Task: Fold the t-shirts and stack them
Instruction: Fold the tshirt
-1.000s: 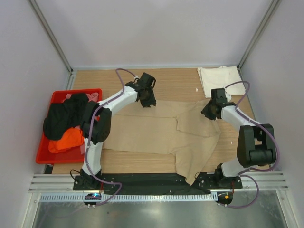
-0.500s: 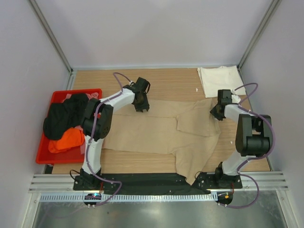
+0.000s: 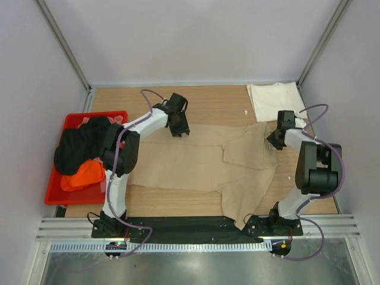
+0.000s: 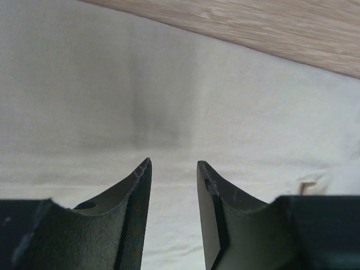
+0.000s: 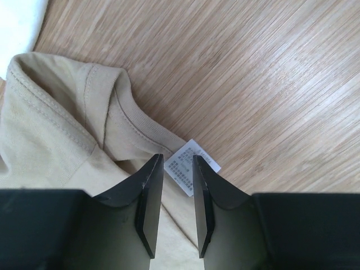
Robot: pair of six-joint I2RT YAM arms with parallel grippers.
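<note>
Tan t-shirt (image 3: 202, 160) spread flat across the middle of the counter (image 3: 225, 104), one flap reaching the near edge. Collar (image 5: 67, 95) and white label (image 5: 191, 166) at its right side. Cream-white t-shirt (image 3: 274, 100) folded in the far right corner. Right pincer (image 5: 177, 158) just over the label, jaws slightly apart, gripping nothing. Left pincer (image 4: 173, 163) low over the tan cloth near its far edge, jaws likewise apart. Red bin (image 3: 52, 193) off to the left, black shirt (image 3: 80, 142) and orange shirt (image 3: 83, 175) heaped inside.
</note>
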